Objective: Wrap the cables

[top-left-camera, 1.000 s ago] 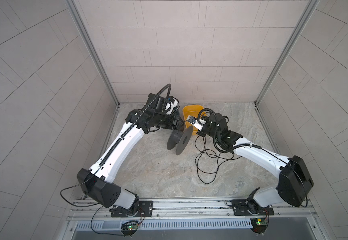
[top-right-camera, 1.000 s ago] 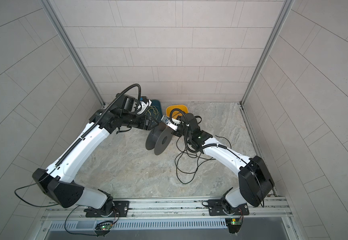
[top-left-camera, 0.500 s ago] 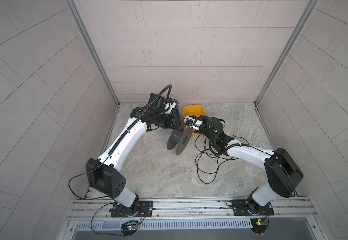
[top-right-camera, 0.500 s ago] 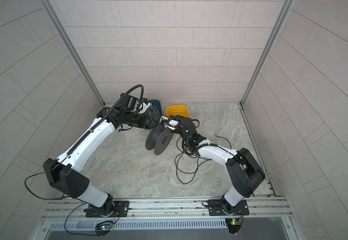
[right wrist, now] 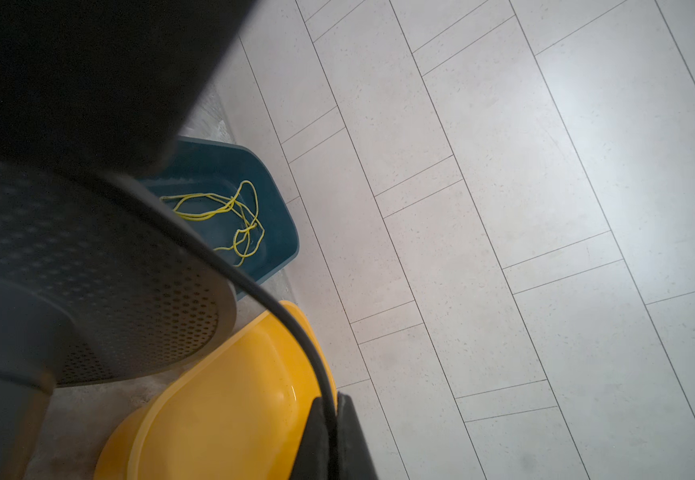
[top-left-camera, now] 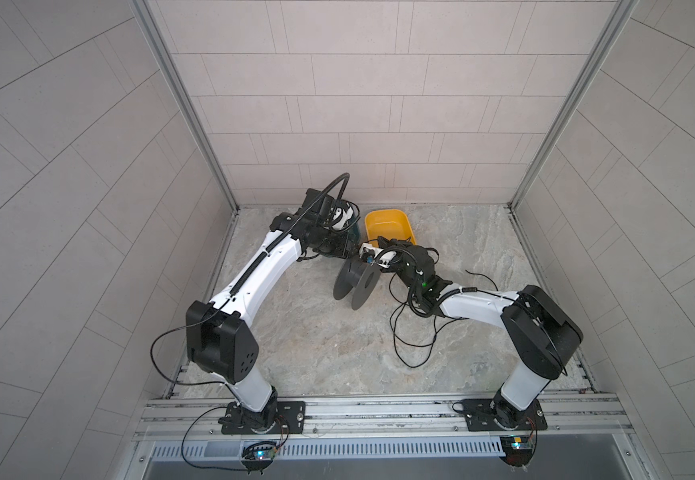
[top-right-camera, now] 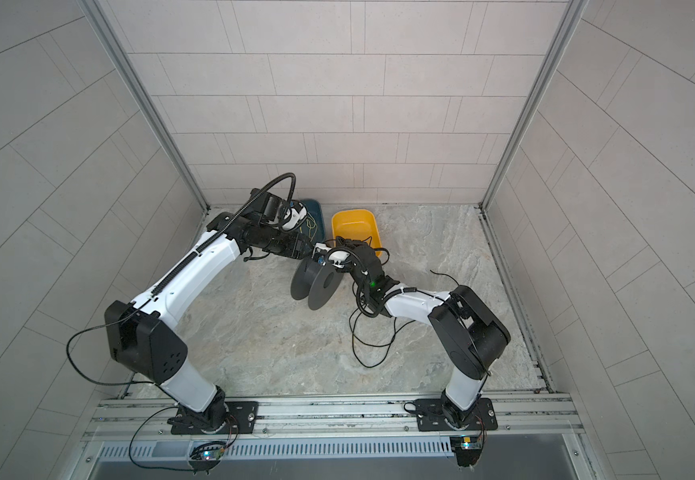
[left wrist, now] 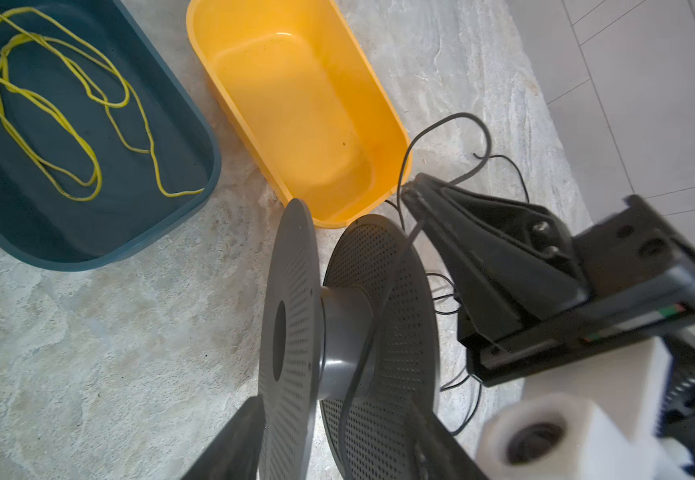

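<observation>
A dark grey spool (top-left-camera: 356, 280) (top-right-camera: 316, 282) stands on edge mid-table. My left gripper (top-left-camera: 348, 249) (left wrist: 335, 415) straddles it from the far side, a finger (left wrist: 229, 440) lying against the outer face of each flange. The black cable (left wrist: 373, 328) (right wrist: 271, 305) runs over the spool's hub and up to my right gripper (top-left-camera: 379, 239) (right wrist: 329, 405), which is shut on it just above the spool's far edge. The rest of the cable lies in loose loops (top-left-camera: 411, 366) on the table under the right arm.
A yellow bin (top-left-camera: 387, 220) (left wrist: 296, 104) sits just behind the spool. Left of it is a dark blue bin (top-right-camera: 314, 208) (left wrist: 196, 124) holding a thin yellow-green cord (left wrist: 97, 174). Tiled walls close in the back and both sides.
My right gripper has carried the cable a little left, over the spool's top. Both arms' elbows have shifted. The left fingers have drawn closer together. The spool has stayed put.
</observation>
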You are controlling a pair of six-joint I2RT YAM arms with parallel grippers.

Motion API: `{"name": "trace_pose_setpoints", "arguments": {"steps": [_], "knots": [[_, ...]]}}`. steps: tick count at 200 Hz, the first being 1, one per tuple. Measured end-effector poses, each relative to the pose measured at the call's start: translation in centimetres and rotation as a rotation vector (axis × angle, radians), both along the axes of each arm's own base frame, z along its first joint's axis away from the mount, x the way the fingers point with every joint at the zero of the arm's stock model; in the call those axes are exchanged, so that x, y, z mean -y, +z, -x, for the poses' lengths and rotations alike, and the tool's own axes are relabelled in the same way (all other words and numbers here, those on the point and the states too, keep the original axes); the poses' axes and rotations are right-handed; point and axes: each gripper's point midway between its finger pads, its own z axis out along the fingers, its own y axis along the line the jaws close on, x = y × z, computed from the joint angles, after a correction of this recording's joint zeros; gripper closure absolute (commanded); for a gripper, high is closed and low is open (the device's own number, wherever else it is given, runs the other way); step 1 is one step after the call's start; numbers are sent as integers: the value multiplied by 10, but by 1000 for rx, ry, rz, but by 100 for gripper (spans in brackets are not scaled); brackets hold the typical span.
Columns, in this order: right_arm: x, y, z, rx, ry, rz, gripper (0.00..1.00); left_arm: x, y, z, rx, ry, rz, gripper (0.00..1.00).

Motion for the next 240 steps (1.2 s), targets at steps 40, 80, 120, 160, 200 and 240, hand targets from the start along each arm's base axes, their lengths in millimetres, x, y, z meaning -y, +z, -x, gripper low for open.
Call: {"name": "trace_pose_setpoints", "arguments": {"steps": [40,80,120,160,200,240], "knots": [[1,3,-1,16,-9,-4,100,0,-21,-5,-33,4,-29,42],[1,0,-1,14,-10,-1,100,1,-23,-8,-26,2,-27,48],[1,-7,0,3,-9,6,100,2,-24,-9,-26,1,-26,53],[2,-14,0,-8,-12,15,100,3,-29,-10,-40,-4,-28,61],[1,-18,-1,-10,-13,16,100,3,-37,-9,-60,-7,-35,65],[1,-19,-2,-12,-14,15,100,3,-44,-8,-76,-7,-39,59]]}}
